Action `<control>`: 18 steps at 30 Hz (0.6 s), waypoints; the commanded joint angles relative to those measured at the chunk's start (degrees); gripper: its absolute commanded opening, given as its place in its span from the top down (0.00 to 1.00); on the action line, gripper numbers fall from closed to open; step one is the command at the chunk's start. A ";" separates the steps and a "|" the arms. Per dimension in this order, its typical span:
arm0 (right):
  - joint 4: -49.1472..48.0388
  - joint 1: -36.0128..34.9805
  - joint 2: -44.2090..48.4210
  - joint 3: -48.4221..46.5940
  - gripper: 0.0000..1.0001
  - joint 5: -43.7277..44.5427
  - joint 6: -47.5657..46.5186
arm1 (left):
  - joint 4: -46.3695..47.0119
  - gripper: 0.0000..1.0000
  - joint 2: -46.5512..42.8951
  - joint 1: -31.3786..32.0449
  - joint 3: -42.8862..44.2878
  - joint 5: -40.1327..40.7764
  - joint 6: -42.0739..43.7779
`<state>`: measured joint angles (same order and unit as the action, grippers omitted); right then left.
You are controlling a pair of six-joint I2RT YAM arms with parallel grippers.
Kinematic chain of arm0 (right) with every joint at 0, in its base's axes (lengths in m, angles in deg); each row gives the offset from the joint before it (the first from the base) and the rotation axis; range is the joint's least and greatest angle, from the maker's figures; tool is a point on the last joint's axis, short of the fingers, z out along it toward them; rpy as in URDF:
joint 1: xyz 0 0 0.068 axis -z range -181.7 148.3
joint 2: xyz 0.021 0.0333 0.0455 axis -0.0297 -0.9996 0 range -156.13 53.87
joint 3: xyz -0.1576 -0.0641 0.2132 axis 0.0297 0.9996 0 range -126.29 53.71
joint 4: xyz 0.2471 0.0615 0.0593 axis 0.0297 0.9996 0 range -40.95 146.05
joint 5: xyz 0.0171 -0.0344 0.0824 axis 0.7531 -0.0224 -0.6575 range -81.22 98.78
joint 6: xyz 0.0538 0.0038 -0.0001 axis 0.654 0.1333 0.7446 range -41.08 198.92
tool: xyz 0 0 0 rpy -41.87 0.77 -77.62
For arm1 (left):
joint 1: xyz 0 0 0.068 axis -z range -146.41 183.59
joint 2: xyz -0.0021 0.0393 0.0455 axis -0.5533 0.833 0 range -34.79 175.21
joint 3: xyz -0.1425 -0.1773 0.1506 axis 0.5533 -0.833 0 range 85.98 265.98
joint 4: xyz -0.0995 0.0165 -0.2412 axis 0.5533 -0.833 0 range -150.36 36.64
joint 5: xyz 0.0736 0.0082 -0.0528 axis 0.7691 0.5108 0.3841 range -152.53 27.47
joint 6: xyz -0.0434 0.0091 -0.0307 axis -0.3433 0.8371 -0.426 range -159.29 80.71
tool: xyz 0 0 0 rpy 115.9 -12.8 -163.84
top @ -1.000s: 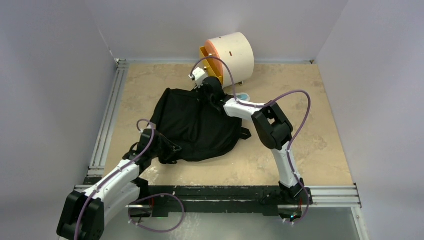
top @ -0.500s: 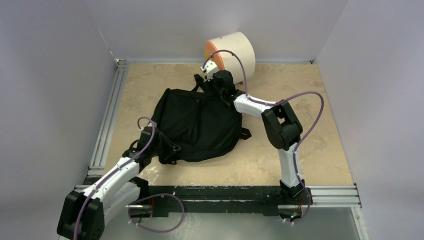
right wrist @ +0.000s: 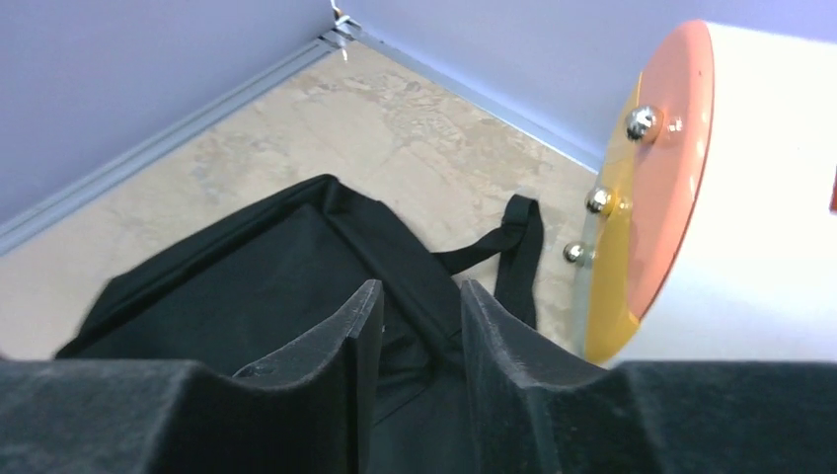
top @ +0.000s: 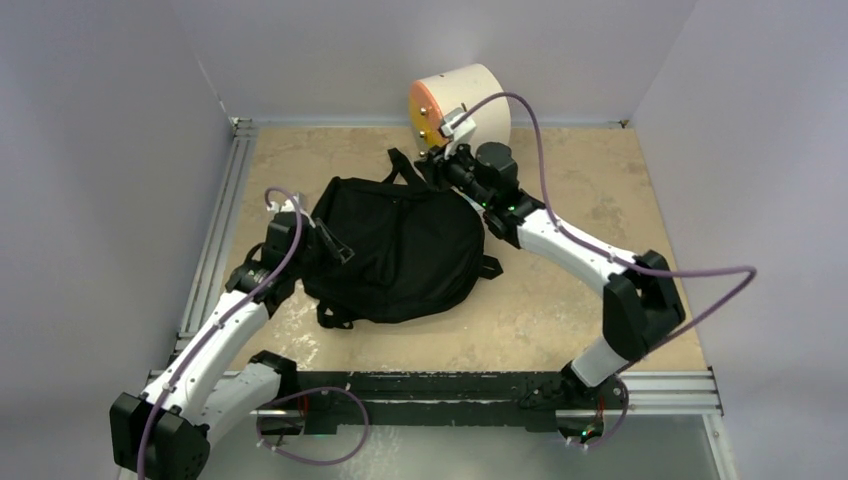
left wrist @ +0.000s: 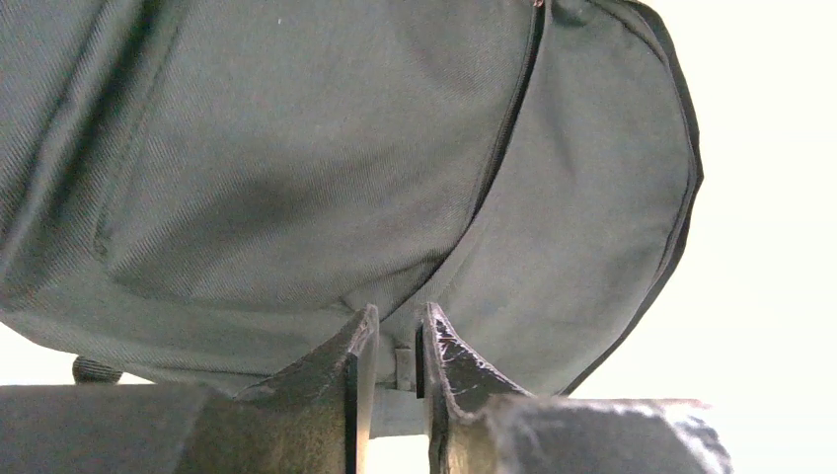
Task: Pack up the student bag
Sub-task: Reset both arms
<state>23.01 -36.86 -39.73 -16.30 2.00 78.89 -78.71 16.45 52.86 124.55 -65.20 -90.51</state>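
Observation:
The student bag [top: 400, 250] lies flat in the middle of the table, black, with its top loop [top: 400, 165] pointing to the far side. My left gripper [top: 338, 248] is at the bag's left edge. In the left wrist view its jaws [left wrist: 397, 321] stand a narrow gap apart, a small pale tab [left wrist: 404, 362] between them, against the bag's fabric [left wrist: 296, 148] and zipper [left wrist: 503, 128]. My right gripper [top: 437, 165] hovers at the bag's far end, open [right wrist: 415, 291], with the bag [right wrist: 247, 286] and a strap [right wrist: 518, 247] below and nothing between its fingers.
A cream cylindrical box [top: 470, 100] with an orange-yellow front [right wrist: 661, 188] and metal knobs stands at the back, close to the right gripper. Aluminium rails [top: 215, 240] line the table's left side and near edge. Walls close in the back and both sides.
Both grippers have gone from shut to parted. The right arm has lifted off the bag's top and swung right. The left gripper has moved up along the bag's left edge.

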 commanded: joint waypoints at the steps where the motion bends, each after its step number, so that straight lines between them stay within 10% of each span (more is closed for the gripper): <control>1: 1.93 0.00 8.51 4.66 0.60 4.72 11.27 | -2.84 0.78 1.14 0.07 5.31 2.59 8.09; 13: 24.91 0.06 21.37 15.01 0.36 21.45 32.57 | -3.92 0.56 4.08 0.07 11.28 7.23 18.78; 18: 27.26 0.01 28.28 18.86 0.06 27.04 37.51 | -5.80 0.37 3.62 0.07 14.95 10.15 21.41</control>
<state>47.27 -36.88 -17.46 1.62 21.80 109.86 -84.08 21.15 52.86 134.60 -58.76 -73.09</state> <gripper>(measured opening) 0.845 0.590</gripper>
